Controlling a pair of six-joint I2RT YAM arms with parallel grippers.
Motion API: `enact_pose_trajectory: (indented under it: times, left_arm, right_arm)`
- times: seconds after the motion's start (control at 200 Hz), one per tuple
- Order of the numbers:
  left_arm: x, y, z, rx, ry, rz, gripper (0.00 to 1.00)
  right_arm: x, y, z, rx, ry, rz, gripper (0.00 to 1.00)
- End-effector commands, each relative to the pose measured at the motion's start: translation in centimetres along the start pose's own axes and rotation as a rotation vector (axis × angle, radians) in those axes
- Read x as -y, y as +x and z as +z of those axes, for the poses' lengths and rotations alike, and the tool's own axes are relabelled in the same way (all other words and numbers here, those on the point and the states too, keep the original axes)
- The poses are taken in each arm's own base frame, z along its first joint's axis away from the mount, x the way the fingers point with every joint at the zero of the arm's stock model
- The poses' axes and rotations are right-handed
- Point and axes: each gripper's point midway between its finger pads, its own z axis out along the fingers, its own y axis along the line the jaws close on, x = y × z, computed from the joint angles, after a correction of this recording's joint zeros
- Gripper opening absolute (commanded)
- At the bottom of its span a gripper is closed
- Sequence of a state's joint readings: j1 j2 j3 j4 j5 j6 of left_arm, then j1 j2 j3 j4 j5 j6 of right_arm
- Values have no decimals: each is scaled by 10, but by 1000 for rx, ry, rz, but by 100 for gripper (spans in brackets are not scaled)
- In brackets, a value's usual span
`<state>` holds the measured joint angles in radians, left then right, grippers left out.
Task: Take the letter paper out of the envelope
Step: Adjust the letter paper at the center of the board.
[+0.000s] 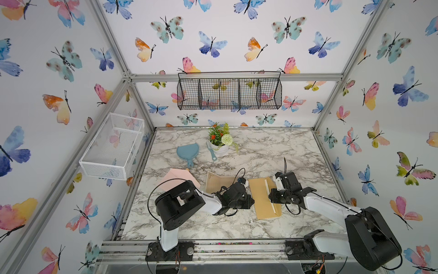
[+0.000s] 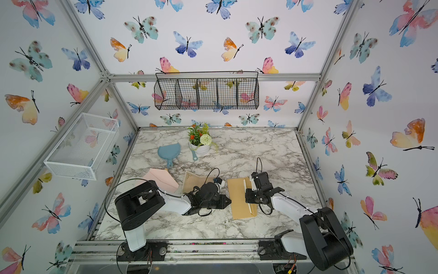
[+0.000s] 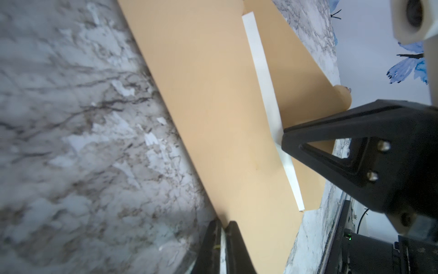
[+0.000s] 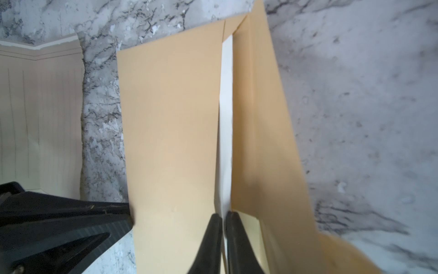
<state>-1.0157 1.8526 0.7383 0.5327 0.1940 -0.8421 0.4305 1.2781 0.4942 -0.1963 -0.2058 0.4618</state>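
Currently the tan envelope (image 1: 260, 197) lies flat on the marble counter (image 1: 260, 147), front-centre betw the two arms, w/ its flap (image 4: 260, 118) folded open twd the right arm's side. L gripper (image 4: 129, 213) sits at the envelope's closed long edge, fingers pressed together and pinching that edge; the left wrist view (image 3: 222, 234) shows the same. R gripper (image 4: 224, 220) is at the mouth side, abt mid-length. Its fingers are squeezed together on the white strip (image 4: 226, 95) that runs along the mouth betw body & flap, and a thin white sliver shows betw them. A cream sheet (image 4: 248, 227) peeks out just beside the R fingers, over the flap's inner face. Can't tell whether strip or cream sheet is the letter paper; the rest is hidden inside the envelope. Near the envelope on the L arm's side, not touching it, lies a half-folded lined sheet (image 1: 216, 182), partly under the L arm. A pink envelope (image 1: 175, 175) lies beyond it. At the back of the counter are a blue dustpan (image 1: 188, 151), a small brush (image 1: 211, 151) & a white flower pot (image 1: 221, 148).
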Motion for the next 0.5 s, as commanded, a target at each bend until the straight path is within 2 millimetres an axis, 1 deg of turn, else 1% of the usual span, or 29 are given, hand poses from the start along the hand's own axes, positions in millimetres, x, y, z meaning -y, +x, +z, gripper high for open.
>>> enact_pose_trajectory:
  times: [0.0, 0.1, 0.34, 0.496]
  left_arm:
    - [-19, 12, -1, -25, -74, 10, 11]
    - [-20, 13, 0, -29, -70, 10, 10]
    - [-23, 16, 0, -33, -74, 9, 9]
    - [-30, 18, -2, -31, -96, 7, 7]
  right_arm:
    - [-13, 7, -2, -24, -69, -11, 4]
    - [-13, 3, -7, -6, -62, -16, 1]
    - [-10, 1, -15, 23, -39, -17, 1]
    - [-14, -4, -24, 27, -39, -15, 1]
